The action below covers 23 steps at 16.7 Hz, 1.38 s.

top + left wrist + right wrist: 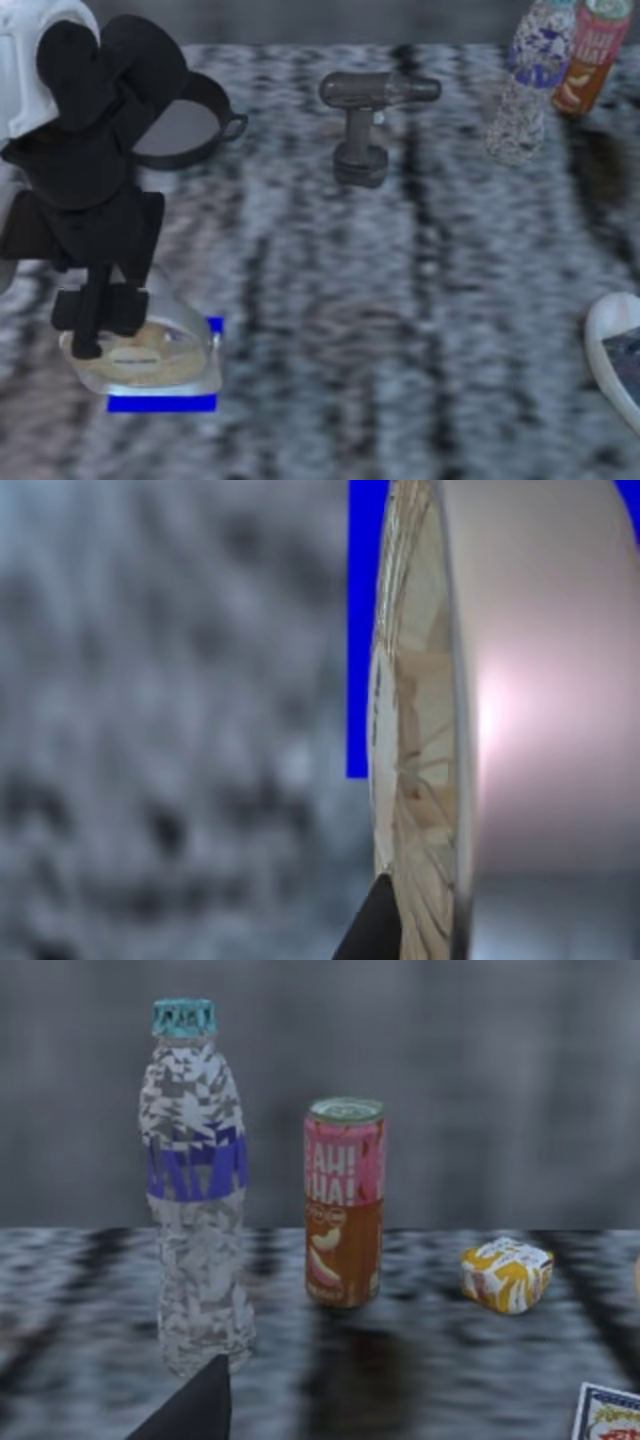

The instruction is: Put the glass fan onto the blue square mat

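Lower left of top view: left gripper (95, 325) over the glass fan (150, 355), resting on the blue square mat (165, 402). Cannot tell the finger state. Risk: dragging fan off mat if lifted while gripped.

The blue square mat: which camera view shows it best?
The top view: the blue square mat shows two edges under the glass fan, by the left gripper. The left wrist view gives only a blue strip beside the fan. The right wrist view shows none.
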Each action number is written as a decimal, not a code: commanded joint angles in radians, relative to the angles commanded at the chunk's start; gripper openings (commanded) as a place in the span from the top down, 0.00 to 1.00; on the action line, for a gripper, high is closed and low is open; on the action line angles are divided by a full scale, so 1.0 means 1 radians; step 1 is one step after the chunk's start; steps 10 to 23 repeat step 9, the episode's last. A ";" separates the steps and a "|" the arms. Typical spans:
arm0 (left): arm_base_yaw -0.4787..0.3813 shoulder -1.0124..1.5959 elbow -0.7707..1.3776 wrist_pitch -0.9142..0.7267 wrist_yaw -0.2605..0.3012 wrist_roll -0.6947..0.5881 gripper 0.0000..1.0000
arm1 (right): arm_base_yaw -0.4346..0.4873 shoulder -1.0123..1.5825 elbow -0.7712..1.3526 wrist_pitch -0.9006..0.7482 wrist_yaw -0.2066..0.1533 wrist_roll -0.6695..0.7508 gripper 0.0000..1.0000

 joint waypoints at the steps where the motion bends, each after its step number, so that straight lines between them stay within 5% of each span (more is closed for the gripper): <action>1: 0.000 0.000 0.000 0.000 0.000 0.000 0.17 | 0.000 0.000 0.000 0.000 0.000 0.000 0.00; 4: 0.000 0.000 0.000 0.000 0.000 0.000 0.00 | 0.000 0.000 0.000 0.000 0.000 0.000 0.00; 23: 0.000 0.000 0.000 0.000 0.000 0.000 0.00 | 0.000 0.000 0.000 0.000 0.000 0.000 0.00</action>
